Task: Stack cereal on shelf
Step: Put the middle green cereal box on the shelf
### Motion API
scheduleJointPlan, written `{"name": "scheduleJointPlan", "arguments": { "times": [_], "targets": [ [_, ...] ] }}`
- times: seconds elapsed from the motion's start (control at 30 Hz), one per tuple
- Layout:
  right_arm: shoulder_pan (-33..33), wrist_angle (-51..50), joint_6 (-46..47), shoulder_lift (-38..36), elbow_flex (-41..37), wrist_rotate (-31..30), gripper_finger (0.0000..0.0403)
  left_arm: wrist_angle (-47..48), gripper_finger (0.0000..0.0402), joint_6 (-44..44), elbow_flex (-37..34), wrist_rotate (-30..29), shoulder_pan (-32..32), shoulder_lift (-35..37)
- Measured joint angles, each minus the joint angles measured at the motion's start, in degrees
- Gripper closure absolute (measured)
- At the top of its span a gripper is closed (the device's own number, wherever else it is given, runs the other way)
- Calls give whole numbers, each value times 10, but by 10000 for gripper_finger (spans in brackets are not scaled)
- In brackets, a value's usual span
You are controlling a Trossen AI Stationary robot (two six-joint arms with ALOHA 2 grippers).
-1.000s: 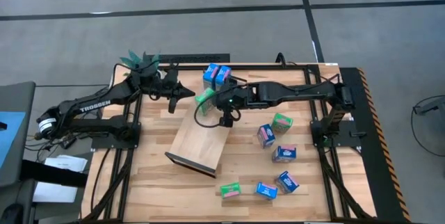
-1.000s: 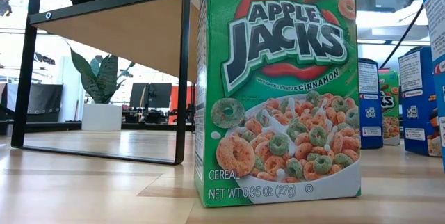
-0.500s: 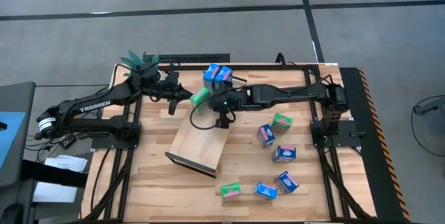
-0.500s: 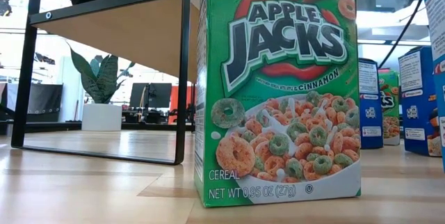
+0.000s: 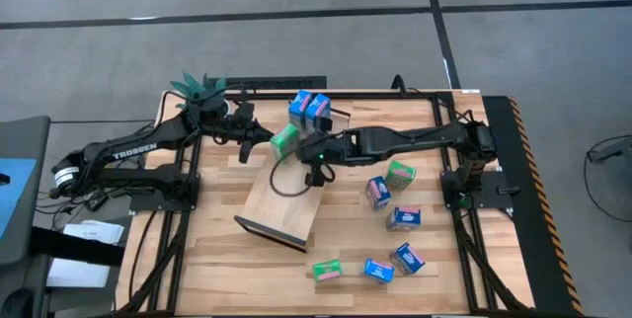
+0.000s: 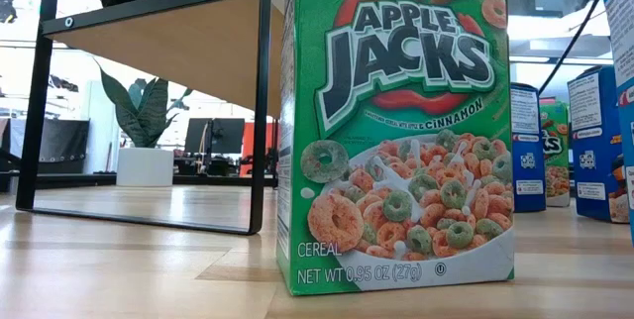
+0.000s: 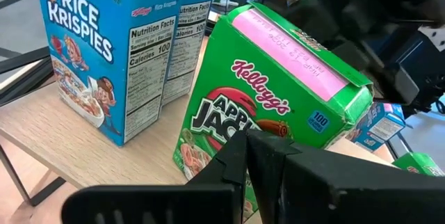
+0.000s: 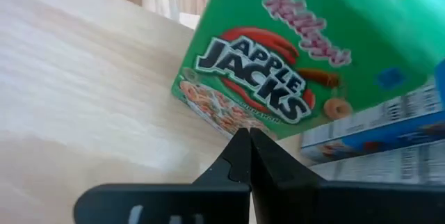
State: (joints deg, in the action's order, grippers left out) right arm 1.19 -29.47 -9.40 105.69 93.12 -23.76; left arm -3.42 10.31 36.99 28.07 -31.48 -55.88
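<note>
The shelf [image 5: 284, 198] is a light-wood board on dark end pieces; the low view shows it as shelf [image 6: 158, 37], standing on them. On its far end stand two blue cartons [image 5: 308, 109] and a green carton [image 5: 286, 138], which tilts beside the upright blue cartons [image 7: 104, 50] in the left wrist view. My left gripper [image 5: 265, 136] is shut and sits at the green carton's left. My right gripper [image 5: 314, 172] is shut over the board, on the carton's near right side. The green carton [image 8: 278, 78] lies ahead of it, apart. My left gripper [image 7: 249, 140] points its shut fingers level, from the table's left, at the lower front face [image 7: 208, 123] of the tilted green carton. I cannot tell whether they touch it.
Several loose cartons lie on the table's right half: a green one [image 5: 400, 172], blue ones [image 5: 378, 192] [image 5: 403, 217] [image 5: 407, 257] and a pair at the near edge [image 5: 327, 271] [image 5: 377, 271]. One green carton [image 6: 396, 131] stands close before the low camera. A plant [image 5: 202, 88] sits at the far left.
My right gripper has eased a little toward the table's left and near edge, staying shut over the board. The green carton has shifted a little to the left, and the left gripper has about kept its place.
</note>
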Motion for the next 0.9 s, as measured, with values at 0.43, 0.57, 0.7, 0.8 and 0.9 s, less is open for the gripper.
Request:
{"name": "scheduleJointPlan", "arguments": {
  "times": [0.43,0.57,0.7,0.8,0.9],
  "targets": [
    [-22,19,-65,-1,14,-20,390,2,401,5,0,0,0,0],
    [-22,26,-75,-1,14,-19,390,2,401,7,0,0,0,0],
    [-16,27,-73,-1,14,-18,390,2,401,8,0,0,0,0],
    [-12,27,-73,-1,14,-19,390,2,401,10,0,0,0,0],
    [-12,26,-73,-1,14,-18,390,2,401,9,0,-1,0,0]
  ]
}}
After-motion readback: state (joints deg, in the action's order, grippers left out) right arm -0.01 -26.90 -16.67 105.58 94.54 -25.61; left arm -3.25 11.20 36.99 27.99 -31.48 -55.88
